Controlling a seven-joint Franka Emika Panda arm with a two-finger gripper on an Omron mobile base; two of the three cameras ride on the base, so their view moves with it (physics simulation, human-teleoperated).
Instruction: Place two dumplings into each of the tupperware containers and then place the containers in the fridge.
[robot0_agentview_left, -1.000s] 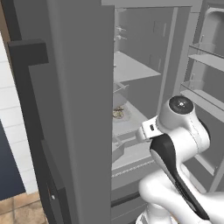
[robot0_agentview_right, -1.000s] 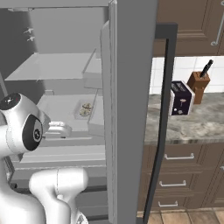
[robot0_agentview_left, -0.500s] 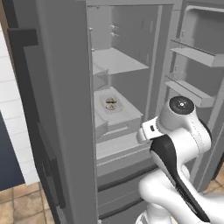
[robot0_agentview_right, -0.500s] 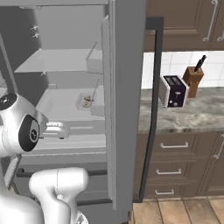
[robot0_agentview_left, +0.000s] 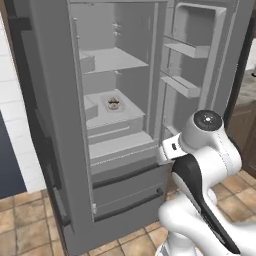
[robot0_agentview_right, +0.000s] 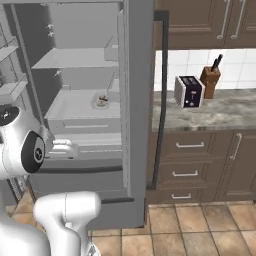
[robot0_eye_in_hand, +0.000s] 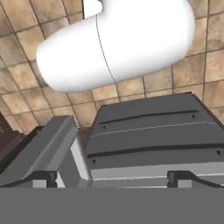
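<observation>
The fridge (robot0_agentview_left: 131, 170) stands with both doors swung wide, its pale shelves showing. On its middle shelf sits one small tupperware container (robot0_agentview_left: 113, 104) with beige dumplings (robot0_agentview_left: 113, 101) in it; from the right base view the same container (robot0_agentview_right: 102, 100) is seen deep on that shelf. My arm is folded low in front of the fridge. In the hand view my gripper (robot0_eye_in_hand: 112, 177) points down at the fridge's bottom drawers (robot0_eye_in_hand: 148, 131) and the floor, open, with nothing between its fingertips (robot0_eye_in_hand: 43, 177).
The open right door (robot0_agentview_right: 140, 100) juts toward me, with its dark handle (robot0_agentview_right: 161, 100) beside the counter. A toaster (robot0_agentview_right: 189, 92) and a knife block (robot0_agentview_right: 210, 80) stand on the stone counter (robot0_agentview_right: 225, 112) above brown drawers. The left door (robot0_agentview_left: 35, 125) stands open at the left. Tiled floor (robot0_agentview_left: 30, 230) lies below.
The whole picture has shifted: the base has backed away and turned, so more of the fridge and counter shows. The arm keeps its folded pose and the gripper stays open.
</observation>
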